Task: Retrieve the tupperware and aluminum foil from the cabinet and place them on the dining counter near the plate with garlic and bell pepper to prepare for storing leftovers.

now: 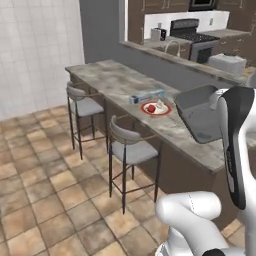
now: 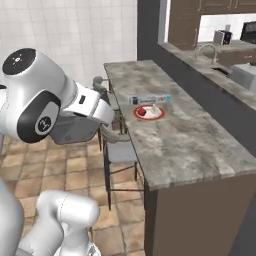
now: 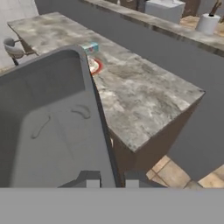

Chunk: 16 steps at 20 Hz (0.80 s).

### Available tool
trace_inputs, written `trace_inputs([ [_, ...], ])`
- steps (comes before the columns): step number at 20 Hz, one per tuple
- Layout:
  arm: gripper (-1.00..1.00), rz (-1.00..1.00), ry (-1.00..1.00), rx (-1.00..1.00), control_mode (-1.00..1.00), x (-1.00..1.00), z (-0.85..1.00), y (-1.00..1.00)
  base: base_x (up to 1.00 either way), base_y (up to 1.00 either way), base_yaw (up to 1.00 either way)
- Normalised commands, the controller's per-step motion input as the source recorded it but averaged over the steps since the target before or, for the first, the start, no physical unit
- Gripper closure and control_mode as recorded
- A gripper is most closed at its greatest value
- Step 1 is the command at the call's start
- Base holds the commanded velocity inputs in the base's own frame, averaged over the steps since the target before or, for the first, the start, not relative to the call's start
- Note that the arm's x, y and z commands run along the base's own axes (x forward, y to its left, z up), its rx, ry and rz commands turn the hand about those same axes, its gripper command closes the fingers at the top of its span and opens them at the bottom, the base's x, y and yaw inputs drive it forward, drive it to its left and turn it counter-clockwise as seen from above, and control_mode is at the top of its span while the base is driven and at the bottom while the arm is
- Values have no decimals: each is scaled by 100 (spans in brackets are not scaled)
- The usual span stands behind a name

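No readable words, brands or numbers anywhere. Only a small round emblem on the dark cap of the white robot arm's joint (image 2: 41, 123) and faint print down the arm, too blurred to read. Faint dark smudges of print on the long blue-and-silver foil box (image 2: 150, 99) lying on the grey marbled dining counter (image 2: 190, 145), also illegible.

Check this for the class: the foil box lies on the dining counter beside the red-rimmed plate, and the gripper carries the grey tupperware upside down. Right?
Not quite. The tupperware in the gripper is held open side up, as the hand view shows. The foil box does lie on the dining counter beside the plate.
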Motion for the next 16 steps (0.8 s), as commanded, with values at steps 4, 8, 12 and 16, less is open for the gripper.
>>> trace_inputs([
  [4,100,0,0,0,100,0,0,0,57,78,-60],
  [8,100,0,0,0,100,0,0,0,56,84,-58],
  [12,100,0,0,0,100,0,0,0,50,87,-57],
  [16,100,0,0,0,100,0,0,0,47,89,-55],
])
